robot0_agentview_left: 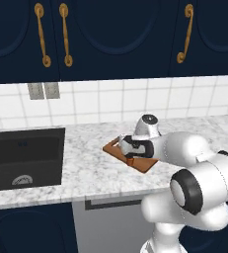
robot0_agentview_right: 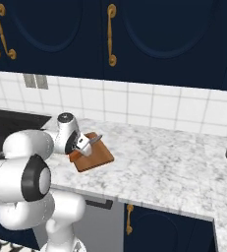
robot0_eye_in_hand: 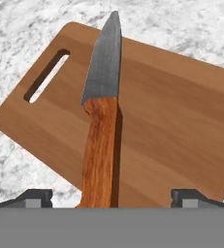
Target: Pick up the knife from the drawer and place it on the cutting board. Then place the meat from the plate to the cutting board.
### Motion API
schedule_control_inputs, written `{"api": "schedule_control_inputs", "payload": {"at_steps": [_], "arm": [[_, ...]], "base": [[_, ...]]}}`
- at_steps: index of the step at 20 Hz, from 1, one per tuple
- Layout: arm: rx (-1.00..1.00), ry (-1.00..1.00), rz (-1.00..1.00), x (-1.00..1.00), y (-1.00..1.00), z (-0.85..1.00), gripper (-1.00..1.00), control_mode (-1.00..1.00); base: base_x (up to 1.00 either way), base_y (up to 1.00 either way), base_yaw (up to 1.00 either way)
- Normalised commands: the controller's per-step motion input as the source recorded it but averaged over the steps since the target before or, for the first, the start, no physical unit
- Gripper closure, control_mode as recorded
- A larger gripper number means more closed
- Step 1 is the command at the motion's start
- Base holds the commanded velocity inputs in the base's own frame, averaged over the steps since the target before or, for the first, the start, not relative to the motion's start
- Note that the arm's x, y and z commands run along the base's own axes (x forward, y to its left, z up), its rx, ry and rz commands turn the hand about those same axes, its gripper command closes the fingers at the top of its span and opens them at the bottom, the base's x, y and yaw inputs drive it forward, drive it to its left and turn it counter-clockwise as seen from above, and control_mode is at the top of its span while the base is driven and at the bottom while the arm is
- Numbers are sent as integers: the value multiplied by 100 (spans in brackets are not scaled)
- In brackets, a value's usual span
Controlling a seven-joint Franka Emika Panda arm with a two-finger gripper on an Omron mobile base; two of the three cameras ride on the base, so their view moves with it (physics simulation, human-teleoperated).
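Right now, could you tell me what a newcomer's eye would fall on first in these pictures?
The knife, wooden handle and grey blade, over the cutting board, its handle between the wide-open gripper. The reddish board stands out on the pale marble counter, right of the black sink. Above hang dark blue cabinets with brass handles.
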Motion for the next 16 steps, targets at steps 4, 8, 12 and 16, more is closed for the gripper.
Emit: {"api": "schedule_control_inputs", "payload": {"at_steps": [4,8,12,16], "arm": [[-2,-31,3,-81,0,55,-100,-100],[-1,-13,2,-94,0,88,-100,-100],[-1,-4,0,-72,0,100,-100,-100],[-2,2,2,-45,2,41,-100,-100]], "base": [[0,0,0],[0,0,0],[0,0,0],[0,0,0]]}}
